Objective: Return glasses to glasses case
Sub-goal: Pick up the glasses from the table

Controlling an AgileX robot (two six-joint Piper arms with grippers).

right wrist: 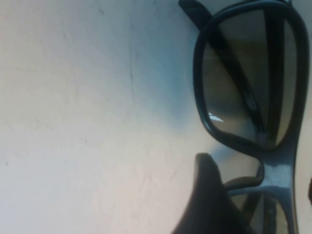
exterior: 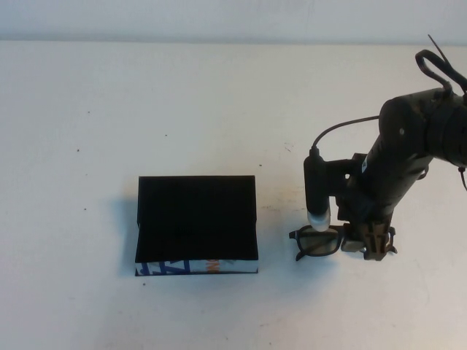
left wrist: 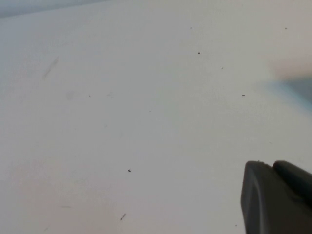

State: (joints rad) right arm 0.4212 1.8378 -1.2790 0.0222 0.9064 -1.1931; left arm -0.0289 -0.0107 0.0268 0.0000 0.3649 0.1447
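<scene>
The glasses lie on the white table at the right, dark thick frame with tinted lenses. My right gripper is down on them, open, with one finger on each side of the frame near the bridge. In the right wrist view the glasses fill the right side, and my right gripper straddles the bridge with a gap between its dark finger and the frame. The glasses case stands open to the left of the glasses, black inside, its printed white front edge toward me. My left gripper is shut over bare table.
The white table stretches around the case and glasses. A few fingers' width of bare table separates the case from the glasses. The right arm and its camera cable rise above the glasses. The left arm is out of the high view.
</scene>
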